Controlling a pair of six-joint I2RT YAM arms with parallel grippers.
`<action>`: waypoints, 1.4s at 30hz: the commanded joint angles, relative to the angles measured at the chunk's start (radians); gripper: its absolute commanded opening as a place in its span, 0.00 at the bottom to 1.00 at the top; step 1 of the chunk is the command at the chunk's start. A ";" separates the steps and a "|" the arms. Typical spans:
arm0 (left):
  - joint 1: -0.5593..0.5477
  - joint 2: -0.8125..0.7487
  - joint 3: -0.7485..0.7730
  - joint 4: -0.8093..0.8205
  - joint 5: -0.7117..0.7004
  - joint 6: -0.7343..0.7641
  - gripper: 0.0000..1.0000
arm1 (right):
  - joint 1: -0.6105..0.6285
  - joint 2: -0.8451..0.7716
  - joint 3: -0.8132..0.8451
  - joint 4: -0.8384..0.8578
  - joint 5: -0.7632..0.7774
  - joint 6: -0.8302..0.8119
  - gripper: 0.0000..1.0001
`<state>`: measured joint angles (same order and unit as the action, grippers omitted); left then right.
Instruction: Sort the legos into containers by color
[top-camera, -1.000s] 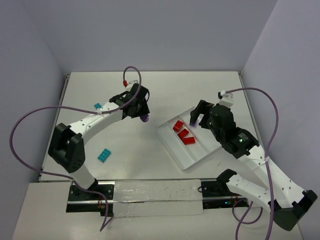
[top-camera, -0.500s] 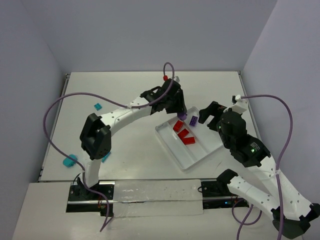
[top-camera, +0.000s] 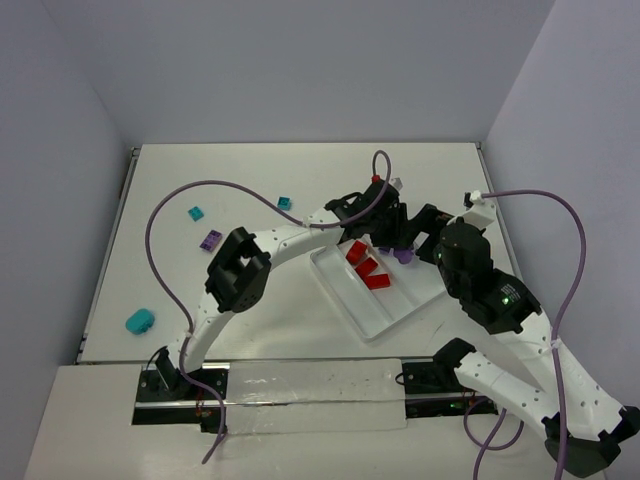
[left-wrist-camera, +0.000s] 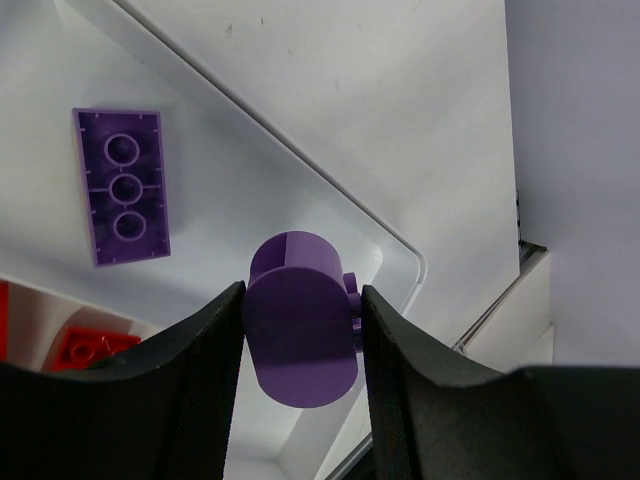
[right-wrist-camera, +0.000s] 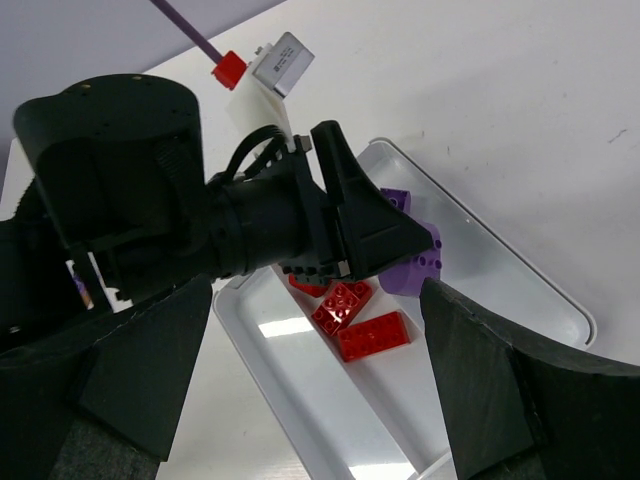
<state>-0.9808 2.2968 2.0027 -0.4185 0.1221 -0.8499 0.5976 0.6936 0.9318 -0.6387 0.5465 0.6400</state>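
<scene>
My left gripper (top-camera: 401, 247) is shut on a rounded purple brick (left-wrist-camera: 301, 335) and holds it above the far right compartment of the white tray (top-camera: 372, 312), near its corner. A flat purple brick (left-wrist-camera: 120, 187) lies in that compartment below. Three red bricks (top-camera: 364, 265) lie in the neighbouring compartment. They also show in the right wrist view (right-wrist-camera: 355, 320). My right gripper (right-wrist-camera: 315, 300) is open and empty. It hovers over the tray just beside the left gripper (right-wrist-camera: 370, 230). Two teal bricks (top-camera: 196, 213) (top-camera: 286, 202), a purple brick (top-camera: 211, 240) and a rounded teal brick (top-camera: 139, 320) lie loose on the table.
The left arm stretches across the middle of the table to the tray. The tray's near compartment (right-wrist-camera: 300, 420) holds nothing. Purple cables loop above both arms. Walls close the table at the back and on both sides.
The left arm has swung from left of centre to over the tray, carrying the rounded purple brick. The right gripper stayed open and shifted a little.
</scene>
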 joint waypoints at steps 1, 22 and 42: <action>-0.006 0.034 0.073 0.045 0.035 -0.010 0.40 | -0.004 -0.020 0.048 -0.009 0.035 0.018 0.92; 0.178 -0.496 -0.435 -0.141 -0.308 0.215 0.75 | -0.004 -0.025 0.030 0.028 0.020 0.024 0.93; 0.703 -0.504 -0.705 -0.222 -0.601 0.332 0.99 | -0.002 0.006 0.006 0.077 -0.023 0.027 0.93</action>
<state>-0.2844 1.7104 1.2242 -0.6341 -0.4307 -0.5454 0.5976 0.6959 0.9315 -0.6122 0.5191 0.6609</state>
